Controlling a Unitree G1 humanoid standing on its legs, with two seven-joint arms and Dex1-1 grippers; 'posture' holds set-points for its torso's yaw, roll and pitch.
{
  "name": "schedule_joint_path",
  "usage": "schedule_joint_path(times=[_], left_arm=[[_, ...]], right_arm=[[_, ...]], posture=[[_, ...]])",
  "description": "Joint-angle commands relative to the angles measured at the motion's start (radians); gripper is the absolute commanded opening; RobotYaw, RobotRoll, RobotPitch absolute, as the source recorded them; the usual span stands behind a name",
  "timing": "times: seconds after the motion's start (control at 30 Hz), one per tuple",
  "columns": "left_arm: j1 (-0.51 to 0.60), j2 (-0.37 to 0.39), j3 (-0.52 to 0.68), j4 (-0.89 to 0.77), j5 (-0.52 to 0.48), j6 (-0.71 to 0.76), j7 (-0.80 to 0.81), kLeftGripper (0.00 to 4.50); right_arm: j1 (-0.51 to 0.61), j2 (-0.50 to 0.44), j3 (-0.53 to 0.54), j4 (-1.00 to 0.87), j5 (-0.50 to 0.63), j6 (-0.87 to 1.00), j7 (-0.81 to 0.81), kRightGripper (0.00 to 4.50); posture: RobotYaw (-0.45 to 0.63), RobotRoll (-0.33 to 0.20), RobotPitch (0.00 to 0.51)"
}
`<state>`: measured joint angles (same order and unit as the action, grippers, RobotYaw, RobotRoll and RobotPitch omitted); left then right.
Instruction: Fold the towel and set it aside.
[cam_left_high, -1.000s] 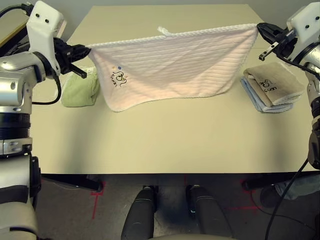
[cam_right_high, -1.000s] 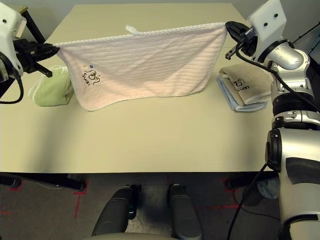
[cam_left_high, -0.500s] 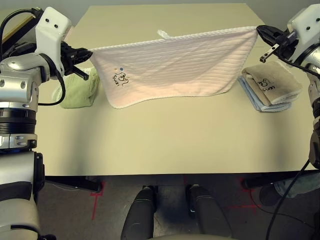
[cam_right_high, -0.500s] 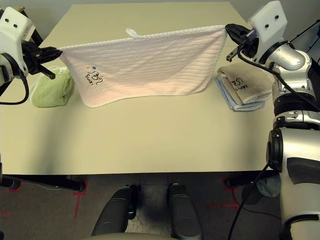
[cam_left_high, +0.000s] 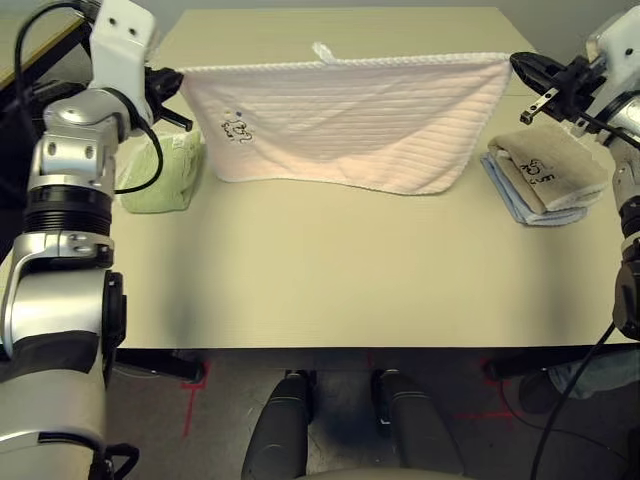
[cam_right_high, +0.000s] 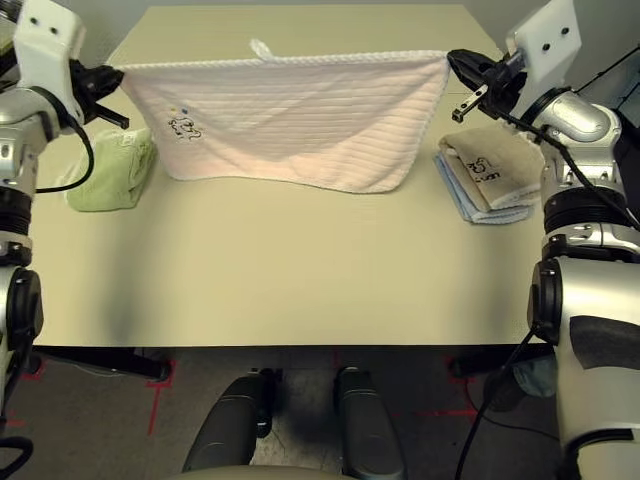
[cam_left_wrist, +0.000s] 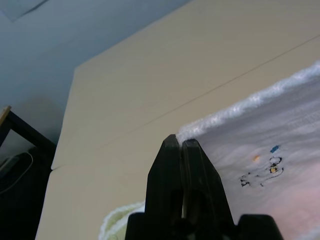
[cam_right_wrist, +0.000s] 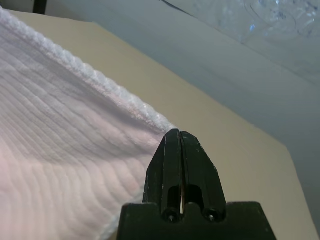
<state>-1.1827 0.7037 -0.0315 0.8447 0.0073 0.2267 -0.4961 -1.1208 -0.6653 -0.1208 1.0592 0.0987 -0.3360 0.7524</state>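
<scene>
Left gripper (cam_left_wrist: 176, 142): fingers pressed together, pinching one top corner of the towel (cam_left_high: 350, 120) by its white corded edge. Right gripper (cam_right_wrist: 178, 134): fingers likewise pressed together on the opposite top corner.

Towel is pale pink, ribbed, and hangs stretched between the two grippers above the far half of the table (cam_left_high: 320, 270). Top edge taut and nearly level, with a small white loop (cam_left_high: 322, 51) standing up near its middle. Lower edge droops toward the tabletop, lower on the robot's right side (whether it touches the surface cannot be told). Small dark embroidered mark (cam_left_high: 236, 127) sits near the left-held corner.

On the table beside the left arm: a light green towel (cam_left_high: 165, 172), bunched. Beside the right arm: a folded beige towel (cam_left_high: 552, 165) with a dark mark, stacked on a pale blue cloth (cam_left_high: 520, 205).
</scene>
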Motion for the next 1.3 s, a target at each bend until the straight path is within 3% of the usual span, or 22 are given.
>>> schedule_joint_path(times=[0.03,0.27,0.57,0.83,1.03,1.17,1.3], left_arm=[[-0.059,0.022,-0.024,0.132,0.075,-0.062,0.032,0.04],[-0.165,0.026,-0.074,0.319,0.164,-0.189,0.036,0.04],[-0.241,0.044,-0.058,0.385,0.199,-0.255,0.097,0.04],[-0.273,0.067,-0.020,0.376,0.183,-0.281,0.115,0.04],[-0.127,0.094,-0.026,0.253,0.146,-0.215,-0.112,0.04],[-0.075,0.112,-0.014,0.186,0.134,-0.180,-0.132,0.04],[-0.108,0.111,-0.018,0.202,0.142,-0.185,-0.109,0.04]], right_arm=[[-0.029,-0.008,-0.008,0.038,-0.020,0.011,-0.051,0.00],[-0.146,0.010,0.011,0.124,-0.082,-0.021,-0.131,0.00],[-0.256,0.013,0.033,0.206,-0.161,-0.049,-0.242,0.00],[-0.224,-0.025,0.009,0.215,-0.168,-0.081,-0.262,0.00],[-0.095,-0.028,-0.022,0.177,-0.100,-0.112,-0.110,0.00],[-0.082,-0.036,-0.024,0.162,-0.085,-0.104,-0.093,0.00],[-0.117,-0.039,-0.016,0.162,-0.088,-0.094,-0.098,0.00]], posture=[[0.05,0.000,0.195],[0.05,0.000,0.207],[0.06,0.000,0.206],[0.06,0.000,0.208],[0.04,0.000,0.226],[0.04,0.000,0.244],[0.04,0.000,0.255]])
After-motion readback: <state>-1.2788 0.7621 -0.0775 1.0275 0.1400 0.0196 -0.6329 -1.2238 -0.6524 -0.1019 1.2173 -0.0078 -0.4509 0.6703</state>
